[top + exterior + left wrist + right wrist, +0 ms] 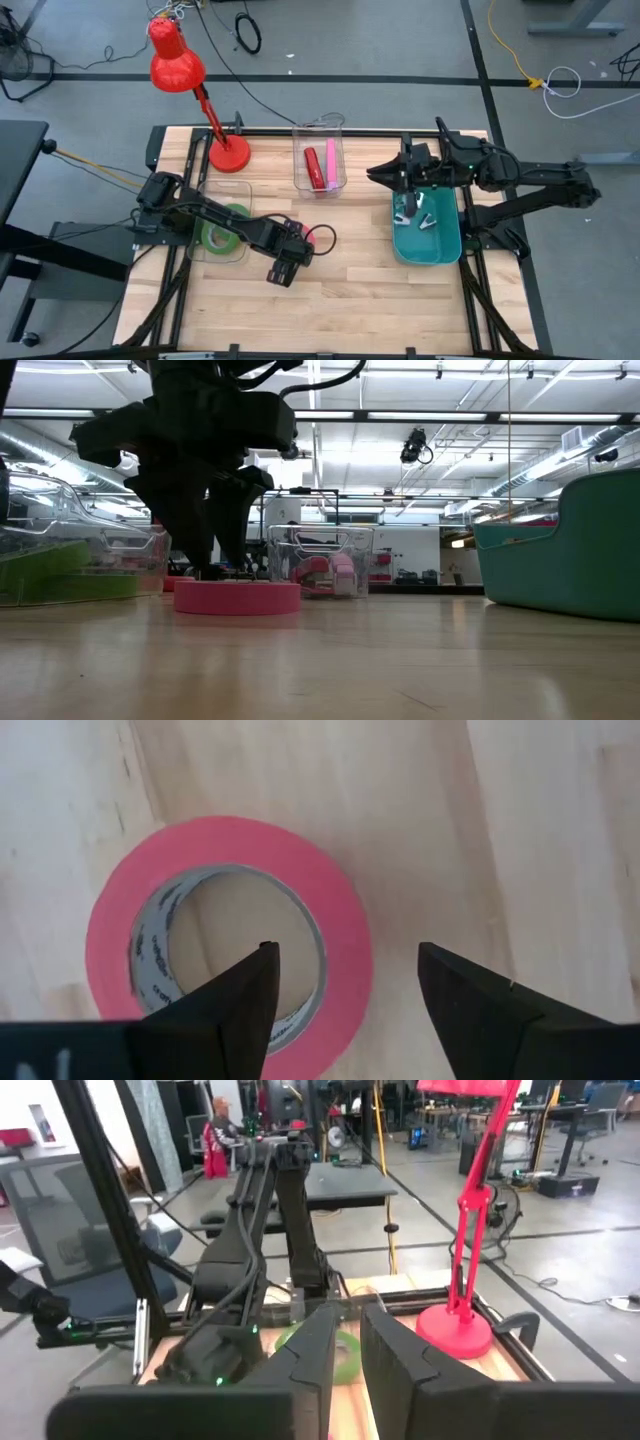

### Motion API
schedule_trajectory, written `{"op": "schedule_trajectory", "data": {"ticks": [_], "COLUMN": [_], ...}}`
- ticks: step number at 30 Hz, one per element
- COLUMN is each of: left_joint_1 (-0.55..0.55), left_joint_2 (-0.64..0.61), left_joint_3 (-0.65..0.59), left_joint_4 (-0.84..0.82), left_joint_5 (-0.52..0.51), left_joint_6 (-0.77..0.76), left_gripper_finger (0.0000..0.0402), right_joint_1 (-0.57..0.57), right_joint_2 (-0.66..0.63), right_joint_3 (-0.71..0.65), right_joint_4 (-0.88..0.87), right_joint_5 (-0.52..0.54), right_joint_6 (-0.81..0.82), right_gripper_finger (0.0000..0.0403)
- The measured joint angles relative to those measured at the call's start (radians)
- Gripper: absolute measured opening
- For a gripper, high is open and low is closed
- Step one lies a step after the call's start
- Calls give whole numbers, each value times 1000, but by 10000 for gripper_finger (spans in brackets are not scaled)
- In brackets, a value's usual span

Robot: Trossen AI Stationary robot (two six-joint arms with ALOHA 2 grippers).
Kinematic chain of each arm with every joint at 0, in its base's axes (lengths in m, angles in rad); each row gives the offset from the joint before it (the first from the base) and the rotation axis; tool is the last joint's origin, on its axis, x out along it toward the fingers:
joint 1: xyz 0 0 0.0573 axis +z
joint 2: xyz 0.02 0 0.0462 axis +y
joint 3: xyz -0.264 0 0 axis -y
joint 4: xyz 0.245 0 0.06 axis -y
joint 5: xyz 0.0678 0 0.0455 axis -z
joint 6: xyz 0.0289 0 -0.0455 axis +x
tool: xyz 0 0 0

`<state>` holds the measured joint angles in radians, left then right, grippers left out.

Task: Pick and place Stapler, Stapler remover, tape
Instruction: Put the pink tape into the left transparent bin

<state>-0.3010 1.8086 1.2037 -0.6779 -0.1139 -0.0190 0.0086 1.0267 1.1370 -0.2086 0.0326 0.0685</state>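
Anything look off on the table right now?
Nothing stands out. The pink tape lies flat on the wood with the open left gripper straddling its rim. Green tape sits in its clear bin; the right gripper hovers over the teal bin.

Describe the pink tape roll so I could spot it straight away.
On the wooden table, look right of the clear bin holding green tape. The pink tape roll lies flat there under the left gripper, the only pink ring outside a container.
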Motion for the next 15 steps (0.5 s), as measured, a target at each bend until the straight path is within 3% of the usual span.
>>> {"op": "schedule_trajectory", "data": {"ticks": [15], "left_joint_1": [0], "left_joint_2": [49], "left_joint_3": [0], "left_joint_4": [19], "left_joint_5": [21], "left_joint_6": [5], "left_gripper_finger": [257], "right_joint_1": [0], "right_joint_2": [-33], "right_joint_3": [0], "right_joint_4": [-102], "right_joint_5": [0], "right_joint_6": [0], "right_gripper_finger": [57]}}
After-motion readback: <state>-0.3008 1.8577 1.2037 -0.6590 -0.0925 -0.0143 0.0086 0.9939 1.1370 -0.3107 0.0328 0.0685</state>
